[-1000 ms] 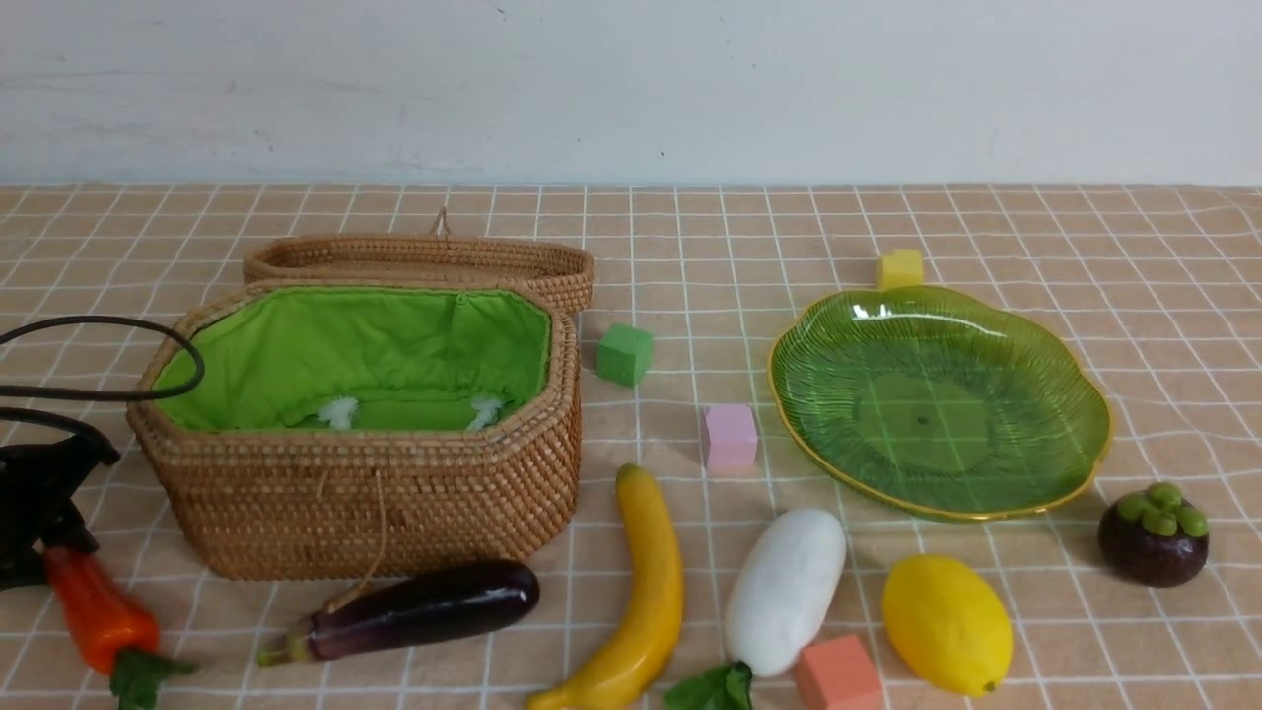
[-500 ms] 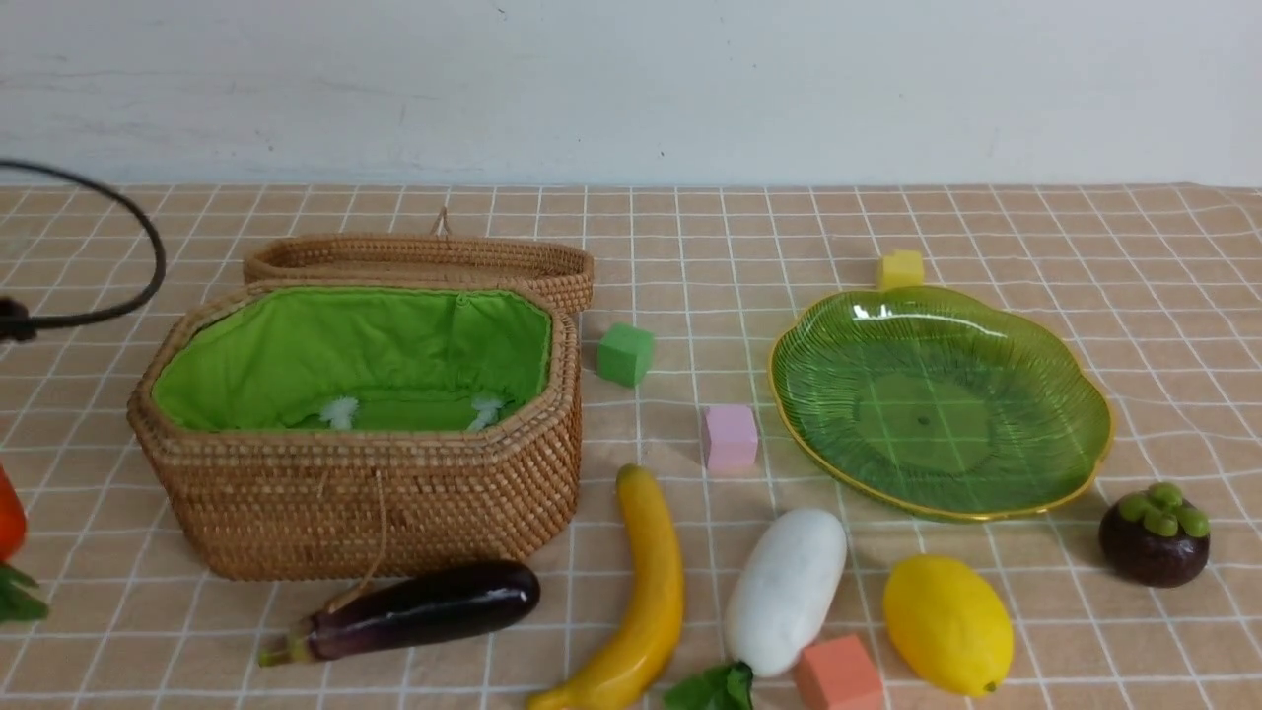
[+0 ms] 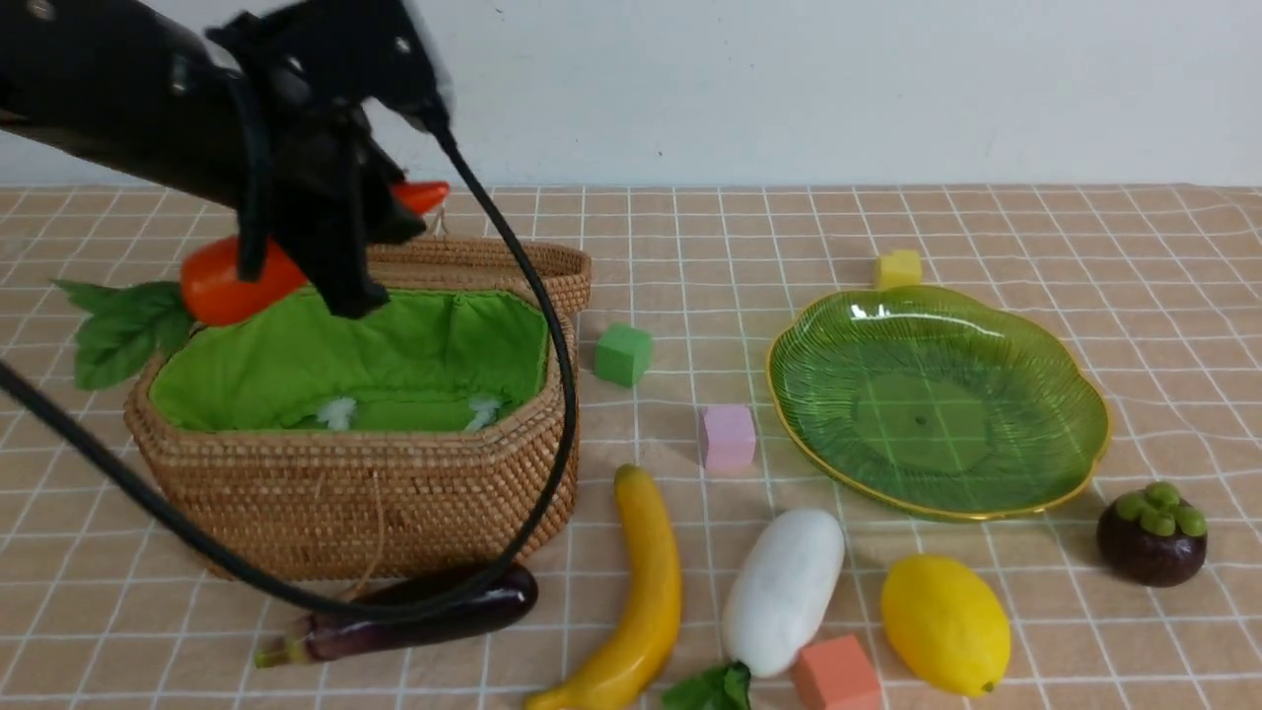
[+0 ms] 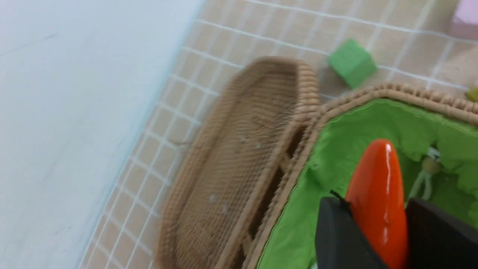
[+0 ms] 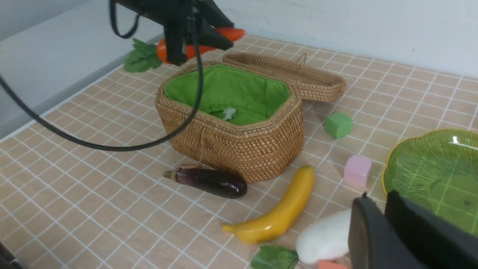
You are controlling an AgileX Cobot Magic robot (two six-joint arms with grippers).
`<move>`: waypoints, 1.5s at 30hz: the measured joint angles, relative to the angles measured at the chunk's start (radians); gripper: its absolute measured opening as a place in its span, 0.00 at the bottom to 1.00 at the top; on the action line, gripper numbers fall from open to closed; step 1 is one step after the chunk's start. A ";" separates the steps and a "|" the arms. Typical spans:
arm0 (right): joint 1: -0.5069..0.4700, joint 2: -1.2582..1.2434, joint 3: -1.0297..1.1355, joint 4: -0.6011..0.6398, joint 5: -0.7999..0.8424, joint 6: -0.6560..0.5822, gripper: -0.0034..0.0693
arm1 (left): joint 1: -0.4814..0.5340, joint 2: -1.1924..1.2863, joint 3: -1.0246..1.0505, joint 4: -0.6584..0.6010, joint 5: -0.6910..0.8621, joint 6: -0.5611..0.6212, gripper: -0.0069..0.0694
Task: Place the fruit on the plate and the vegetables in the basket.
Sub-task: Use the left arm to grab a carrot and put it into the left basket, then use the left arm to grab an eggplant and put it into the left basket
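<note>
Pepper point(image 3: 227, 281) up in the air, pinched crosswise in the left gripper point(image 3: 340, 251), right above the open basket's point(image 3: 375, 493) far left rim!

Its leaves hang outside the rim, and the lid point(image 3: 493, 258) lies flipped back behind. The arm's black cable point(image 3: 552, 394) loops down across the basket front and over the eggplant point(image 3: 414, 616). On the near row sit banana point(image 3: 646, 592), radish point(image 3: 784, 592) and lemon point(image 3: 945, 623), with the mangosteen point(image 3: 1152, 537) just beside the bare plate point(image 3: 937, 394). Scattered around are a green cube point(image 3: 623, 354), a pink cube point(image 3: 728, 436), a yellow cube point(image 3: 899, 267) behind the plate, and an orange cube point(image 3: 836, 673) touching the radish. The right gripper point(image 5: 386, 224) hovers high up, well away from the radish, jaws pressed almost together, nothing between them. Tan checked cloth point(image 3: 1134, 296) below, a pale wall point(image 3: 789, 89) behind.
</note>
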 joint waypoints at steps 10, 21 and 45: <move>0.000 0.000 0.000 0.000 0.082 0.001 0.18 | -0.027 0.151 -0.008 0.045 -0.086 0.063 0.58; 0.000 0.000 0.000 -0.003 0.082 0.001 0.20 | -0.060 -0.035 -0.003 -0.072 0.161 -0.313 0.77; 0.000 0.000 0.000 -0.003 0.114 0.001 0.22 | -0.268 -0.153 0.629 0.198 -0.147 -0.467 0.83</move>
